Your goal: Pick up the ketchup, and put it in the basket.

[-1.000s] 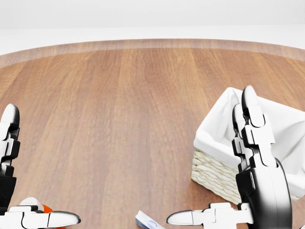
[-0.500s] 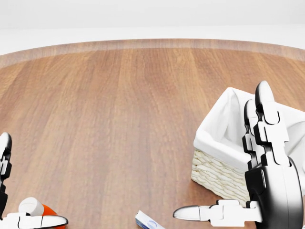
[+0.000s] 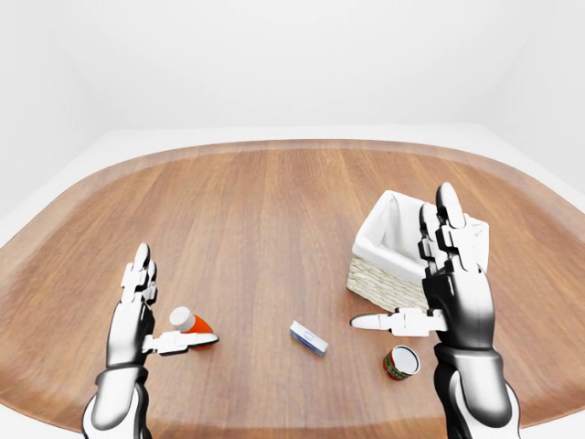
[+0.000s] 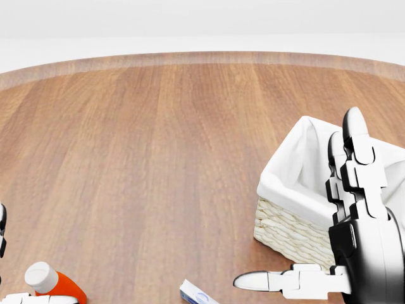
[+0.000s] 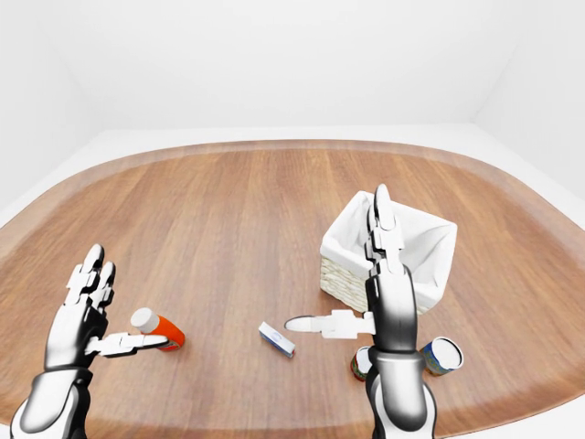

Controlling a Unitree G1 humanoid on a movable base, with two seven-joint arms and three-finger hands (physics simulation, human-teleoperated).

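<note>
Hovering left hand (image 3: pixel 137 315), fingers spread, empty

Plain white room, no windows or fixtures visible. Far wall (image 3: pixel 292 64) is flat white and meets the side walls at soft corners, left and right. White floor (image 5: pixel 274 133) shows as a pale band beyond the table's far edge and down both sides. The only furniture is a large wooden table (image 3: pixel 265 210) with rounded corners, filling most of each view. Its top is a warm reddish-brown, grain running from near to far, with a lighter strip along the rim (image 4: pixel 190 58). Lighting is even and diffuse, no hard highlights; only faint soft shadows lie on the wood. Walls and floor carry no texture or markings.
</note>
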